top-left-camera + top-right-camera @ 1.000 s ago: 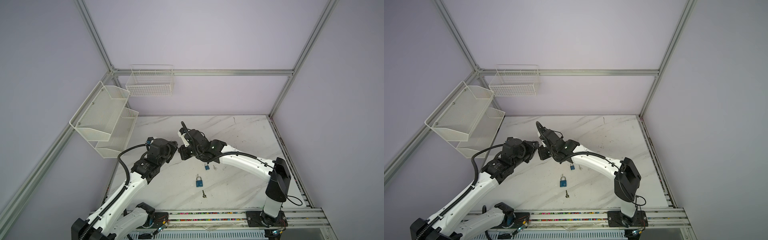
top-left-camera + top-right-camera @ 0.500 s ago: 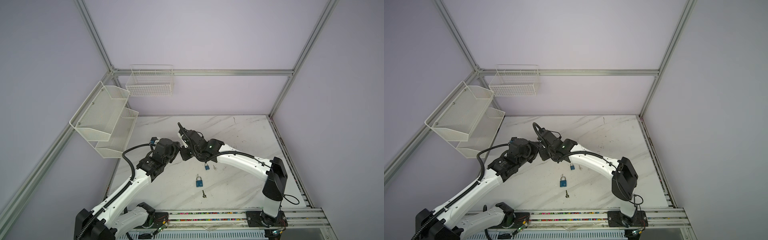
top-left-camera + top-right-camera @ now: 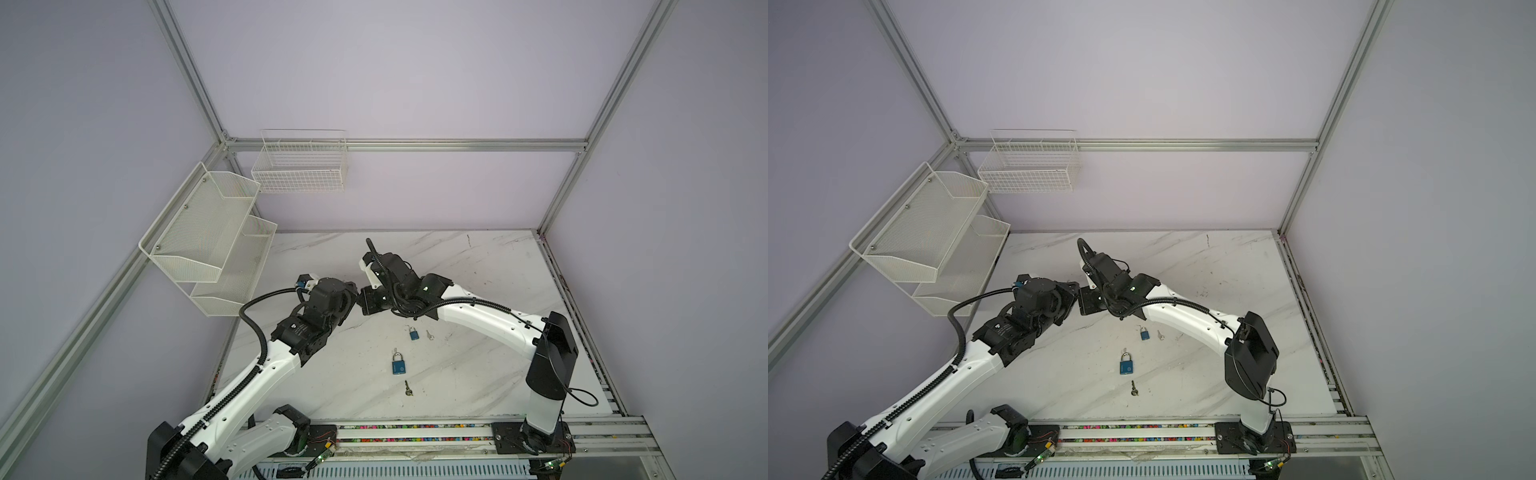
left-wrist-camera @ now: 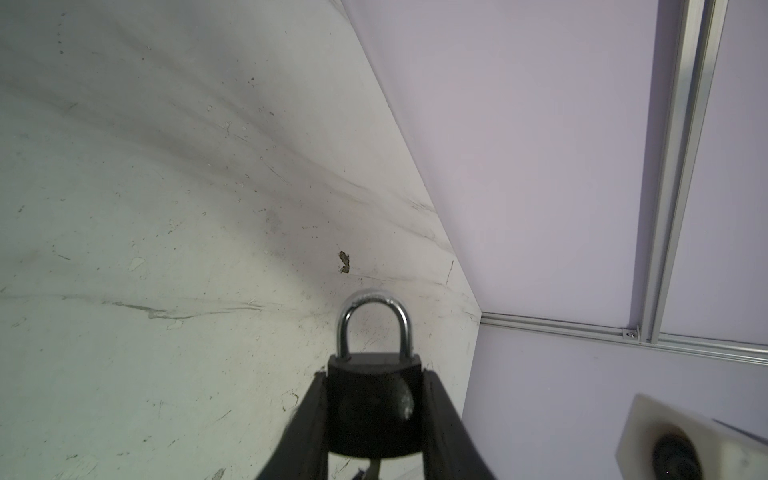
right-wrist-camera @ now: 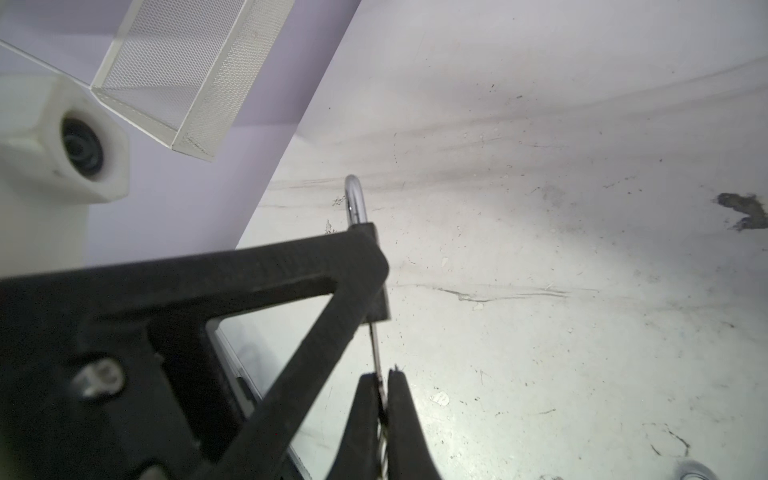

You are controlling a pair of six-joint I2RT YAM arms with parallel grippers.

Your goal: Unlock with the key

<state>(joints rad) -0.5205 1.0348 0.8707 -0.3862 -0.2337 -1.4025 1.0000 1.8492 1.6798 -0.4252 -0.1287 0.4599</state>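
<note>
In the left wrist view my left gripper [image 4: 374,376] is shut on a black padlock [image 4: 374,415], one finger on each side of its body. Both legs of the silver shackle [image 4: 374,309] sit in the body. In the right wrist view my right gripper [image 5: 381,374] is shut on a thin metal key [image 5: 375,349], whose shaft runs up into the underside of the padlock [image 5: 382,303]. In both top views the left gripper [image 3: 351,297] [image 3: 1071,296] and right gripper [image 3: 366,300] [image 3: 1086,300] meet tip to tip above the table's left side. There the padlock and key are hidden.
Two blue padlocks [image 3: 397,365] [image 3: 413,333] lie on the marble table [image 3: 478,365], each with a loose key [image 3: 408,388] [image 3: 429,334] beside it. White mesh shelves [image 3: 208,232] hang on the left wall. A wire basket [image 3: 301,166] hangs on the back wall.
The left arm has barely moved, its gripper still meeting the right gripper. The right gripper has turned slightly. Both grips are unchanged.
</note>
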